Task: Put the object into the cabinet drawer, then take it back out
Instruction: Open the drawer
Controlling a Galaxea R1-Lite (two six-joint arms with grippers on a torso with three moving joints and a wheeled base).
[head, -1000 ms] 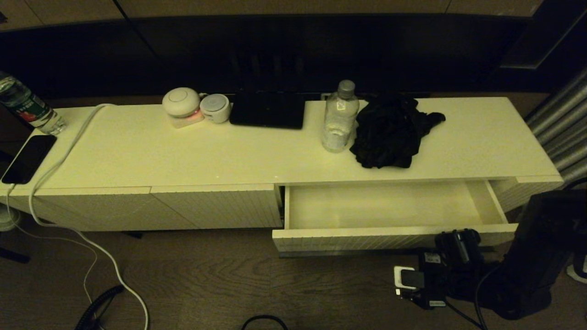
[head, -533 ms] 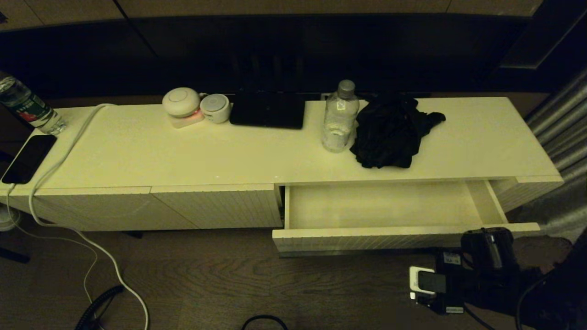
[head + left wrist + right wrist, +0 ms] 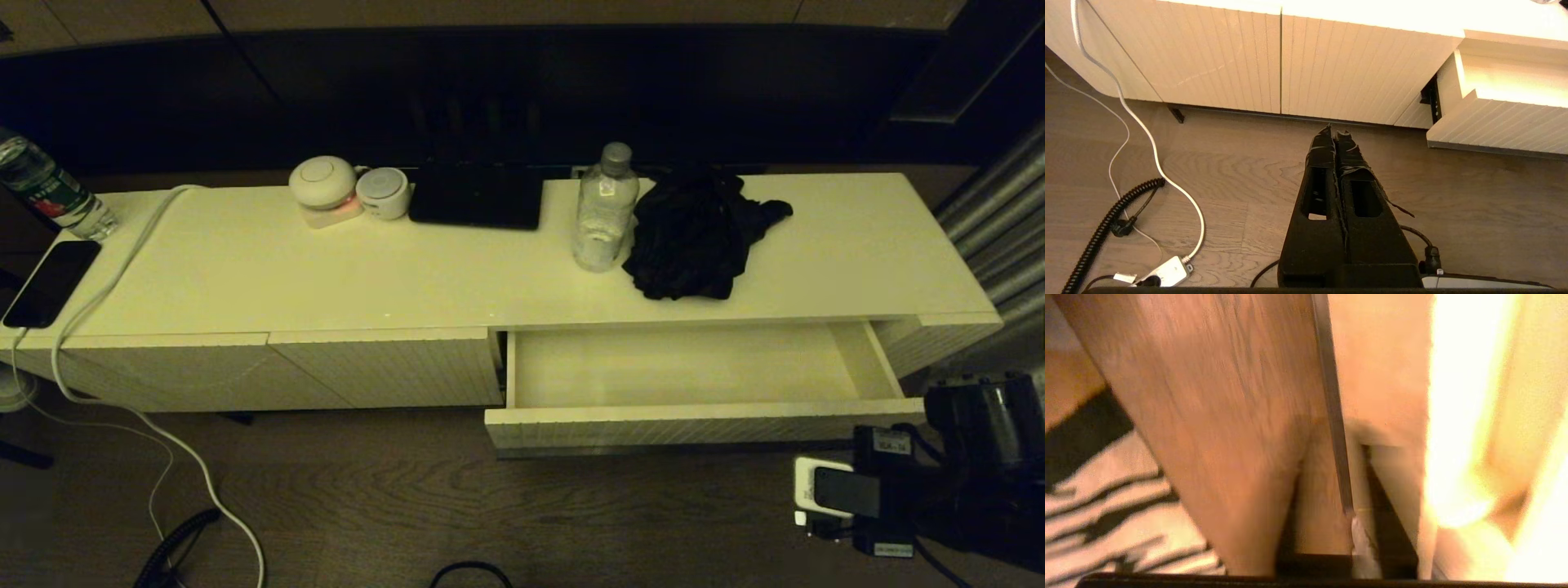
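No brand or label can be read: a small white label is seen on the clear water bottle (image 3: 605, 211) and a red-and-green one on the second bottle (image 3: 51, 193) at the far left, but neither is legible. The cabinet drawer (image 3: 694, 420) is seen pulled out of the cabinet (image 3: 269, 278), nothing lying in it. A black crumpled cloth (image 3: 694, 233) is seen on the cabinet's top, touching the clear bottle. The right tool (image 3: 992, 408) is found low beyond the drawer's right front corner, still closing and holding nothing. The left tool (image 3: 1336, 134) is parked above the floor before the ribbed panels, its fingers (image 3: 1323, 149) pressed together, empty.
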